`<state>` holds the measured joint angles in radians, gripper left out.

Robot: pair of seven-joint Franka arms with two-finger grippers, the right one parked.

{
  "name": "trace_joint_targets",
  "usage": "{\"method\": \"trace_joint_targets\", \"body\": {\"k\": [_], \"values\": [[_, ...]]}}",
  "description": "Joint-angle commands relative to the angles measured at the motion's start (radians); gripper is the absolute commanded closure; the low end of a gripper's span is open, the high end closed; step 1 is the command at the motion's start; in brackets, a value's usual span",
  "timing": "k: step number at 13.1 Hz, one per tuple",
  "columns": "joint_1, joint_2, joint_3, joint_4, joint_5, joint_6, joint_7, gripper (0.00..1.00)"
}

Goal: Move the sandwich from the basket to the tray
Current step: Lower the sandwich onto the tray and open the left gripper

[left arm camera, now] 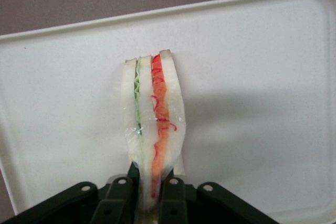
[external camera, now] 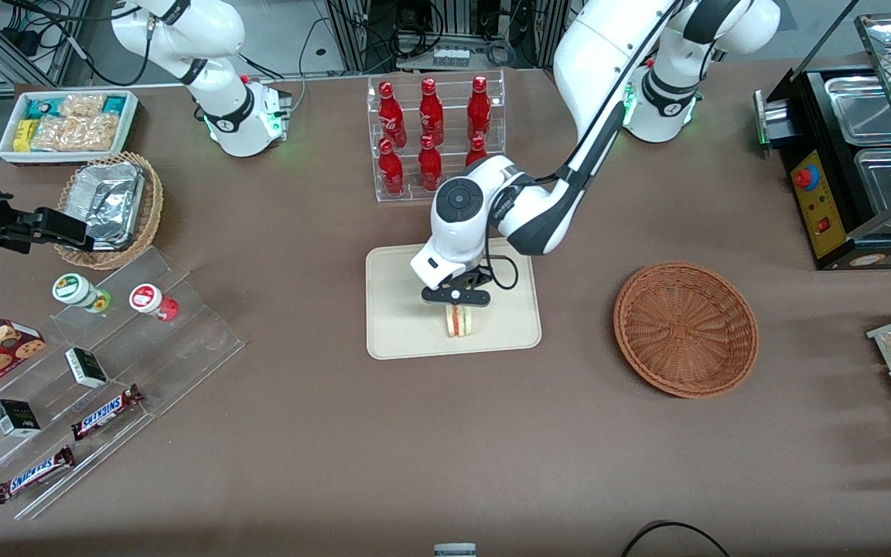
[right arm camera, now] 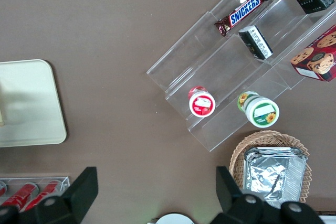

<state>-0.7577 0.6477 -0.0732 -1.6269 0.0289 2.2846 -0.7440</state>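
Note:
The sandwich, a white-bread wedge with red-orange and green filling, stands on its edge over the cream tray, toward the tray's nearer side. My left gripper is directly above it and shut on it. In the left wrist view the sandwich reaches out from between the dark fingers, which press on both bread faces, with the tray under it. I cannot tell whether its lower end touches the tray. The round reddish-brown wicker basket sits beside the tray toward the working arm's end and holds nothing.
A clear rack of red cola bottles stands farther from the front camera than the tray. Clear stepped shelves with snack bars, boxes and cups lie toward the parked arm's end, with a tan basket holding a foil container. A black food warmer stands at the working arm's end.

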Motion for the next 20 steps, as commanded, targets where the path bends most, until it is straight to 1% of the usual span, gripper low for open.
{"method": "trace_joint_targets", "body": {"k": [1, 4, 6, 7, 11, 13, 15, 18, 20], "values": [[-0.017, 0.010, 0.012, 0.024, -0.012, -0.004, -0.015, 0.01], [-0.006, -0.017, 0.015, 0.025, -0.012, -0.019, -0.012, 0.01], [-0.003, -0.075, 0.022, 0.035, -0.014, -0.100, -0.012, 0.01], [0.017, -0.113, 0.026, 0.035, -0.014, -0.137, -0.012, 0.00], [0.133, -0.271, 0.026, 0.032, -0.027, -0.284, -0.006, 0.00], [0.219, -0.357, 0.024, 0.025, -0.052, -0.362, 0.012, 0.00], [0.270, -0.413, 0.027, 0.015, -0.061, -0.436, 0.105, 0.00], [0.377, -0.482, 0.030, 0.005, -0.052, -0.537, 0.227, 0.00], [0.464, -0.519, 0.032, -0.004, -0.047, -0.579, 0.343, 0.00]]}}
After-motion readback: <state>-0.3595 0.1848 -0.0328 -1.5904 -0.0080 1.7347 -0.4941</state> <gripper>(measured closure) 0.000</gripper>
